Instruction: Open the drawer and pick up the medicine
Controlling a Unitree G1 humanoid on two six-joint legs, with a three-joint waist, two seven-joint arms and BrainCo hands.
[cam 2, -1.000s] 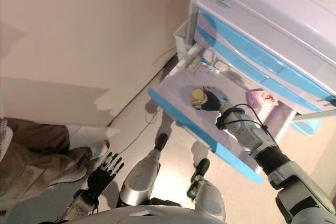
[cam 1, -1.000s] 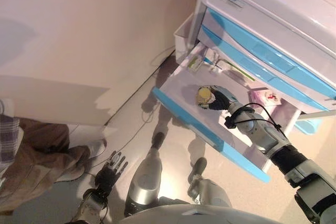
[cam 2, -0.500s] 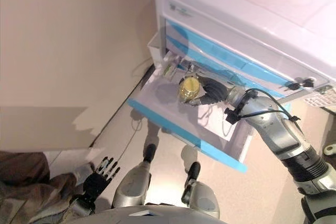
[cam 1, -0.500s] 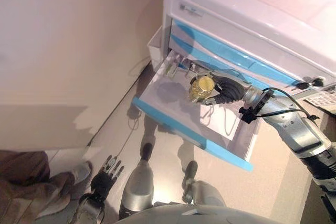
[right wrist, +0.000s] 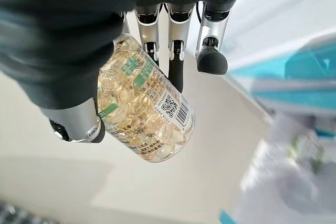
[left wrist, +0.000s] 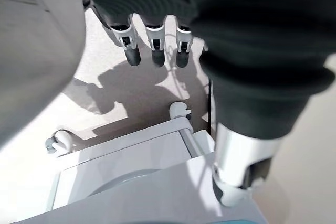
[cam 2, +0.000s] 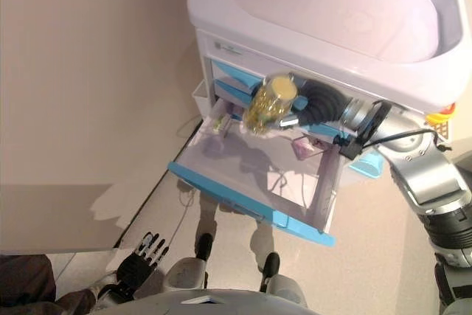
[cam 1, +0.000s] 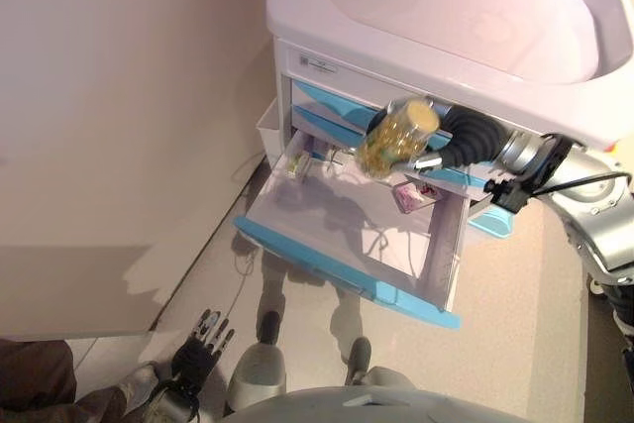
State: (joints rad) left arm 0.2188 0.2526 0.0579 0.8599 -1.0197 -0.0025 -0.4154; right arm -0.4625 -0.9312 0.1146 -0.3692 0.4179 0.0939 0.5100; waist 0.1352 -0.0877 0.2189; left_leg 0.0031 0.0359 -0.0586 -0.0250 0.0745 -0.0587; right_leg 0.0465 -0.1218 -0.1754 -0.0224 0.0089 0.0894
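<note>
The medicine bottle (right wrist: 144, 114), clasped between thumb and fingers of the right hand (cam 1: 466, 138) above the open drawer (cam 1: 342, 235), should be kept level.

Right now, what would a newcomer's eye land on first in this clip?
The clear bottle of yellow capsules, held up in the right robot hand in front of the white cart. Below it the blue-fronted drawer stands pulled open, with a small pink packet still inside. The left robot hand hangs open low by the floor.
</note>
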